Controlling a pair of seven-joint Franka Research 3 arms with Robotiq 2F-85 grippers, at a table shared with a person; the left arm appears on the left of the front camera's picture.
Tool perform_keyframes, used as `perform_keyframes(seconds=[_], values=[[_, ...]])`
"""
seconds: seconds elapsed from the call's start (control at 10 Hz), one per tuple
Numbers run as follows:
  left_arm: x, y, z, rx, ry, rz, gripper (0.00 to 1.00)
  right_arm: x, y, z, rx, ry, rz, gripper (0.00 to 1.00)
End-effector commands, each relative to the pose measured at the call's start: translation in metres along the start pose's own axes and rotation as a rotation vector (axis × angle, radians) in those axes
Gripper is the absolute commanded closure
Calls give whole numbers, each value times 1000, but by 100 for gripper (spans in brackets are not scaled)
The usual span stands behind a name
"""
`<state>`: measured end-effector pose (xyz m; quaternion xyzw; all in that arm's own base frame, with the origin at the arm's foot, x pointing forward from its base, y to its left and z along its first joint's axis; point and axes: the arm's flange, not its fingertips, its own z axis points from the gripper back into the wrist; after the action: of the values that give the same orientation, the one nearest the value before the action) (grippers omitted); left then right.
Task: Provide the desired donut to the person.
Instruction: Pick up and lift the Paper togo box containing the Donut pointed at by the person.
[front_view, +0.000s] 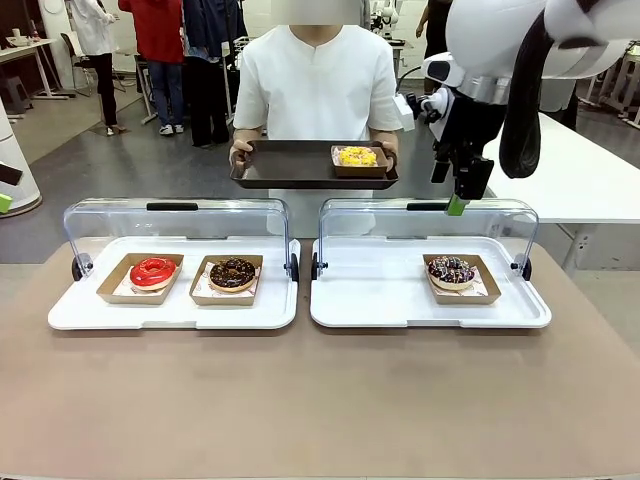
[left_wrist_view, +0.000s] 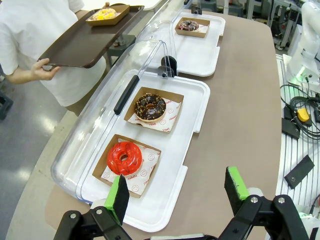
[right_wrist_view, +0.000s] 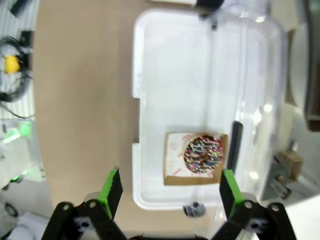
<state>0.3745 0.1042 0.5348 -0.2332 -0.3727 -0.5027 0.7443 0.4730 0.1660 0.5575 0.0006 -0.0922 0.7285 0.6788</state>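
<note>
Brown surface (front_view: 320, 400) fills the foreground of the front view, with two white display trays side by side on it and their clear lids (front_view: 180, 225) flipped up at the back. Left display tray (front_view: 80, 310) has a red glazed donut (front_view: 152, 271) and, just beside it, a chocolate nut donut (front_view: 232, 273), each in its own cardboard boat (front_view: 108, 286). Right display tray (front_view: 370, 300) carries a chocolate sprinkle donut (front_view: 451, 270) toward its right end. Behind all that the person (front_view: 320, 90) holds a dark brown serving tray (front_view: 290, 165), and the yellow donut (front_view: 358, 156) sits in a boat at that tray's right end, so it's up off the surface. Right tool (front_view: 458, 200) hangs in the air over the back edge of the right lid, touching nothing.

Left wrist view: left tool (left_wrist_view: 176, 187) hovers off to the left of the left display tray, green-padded fingers (left_wrist_view: 118, 192) spread wide with nothing between them. Red donut is just past them, with the nut one beyond it. The person's hand (left_wrist_view: 42, 70) grips the edge of the serving tray, yellow donut at its far end.

Right wrist view looks straight down and is a bit blurry. Right tool's fingers are apart and empty, and the sprinkle donut lies below them, next to the lid's black handle (right_wrist_view: 234, 145).
</note>
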Motion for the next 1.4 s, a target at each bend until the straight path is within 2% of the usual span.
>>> perform_keyframes(seconds=[0.0, 0.2, 0.4, 0.6, 0.7, 0.9, 1.3], values=[[0, 0, 1, -2, -12, -4, 0, -57, -22, 16, 145, -237, -90, 0], [0, 0, 1, -2, -12, -4, 0, -129, -42, 19, 205, -502, -160, 0], [0, 0, 1, -2, -12, -4, 0, -205, -55, 13, 171, -782, -180, 0], [0, 0, 1, -2, -12, -4, 0, -262, -54, -6, 75, -928, -203, 0], [0, 0, 1, -2, -12, -4, 0, -281, -49, -17, 20, -998, -172, 0], [0, 0, 1, -2, -12, -4, 0, -300, -36, -30, 19, -999, -111, 0], [0, 0, 1, -2, -12, -4, 0, -330, -4, -42, 53, -989, -144, 0]])
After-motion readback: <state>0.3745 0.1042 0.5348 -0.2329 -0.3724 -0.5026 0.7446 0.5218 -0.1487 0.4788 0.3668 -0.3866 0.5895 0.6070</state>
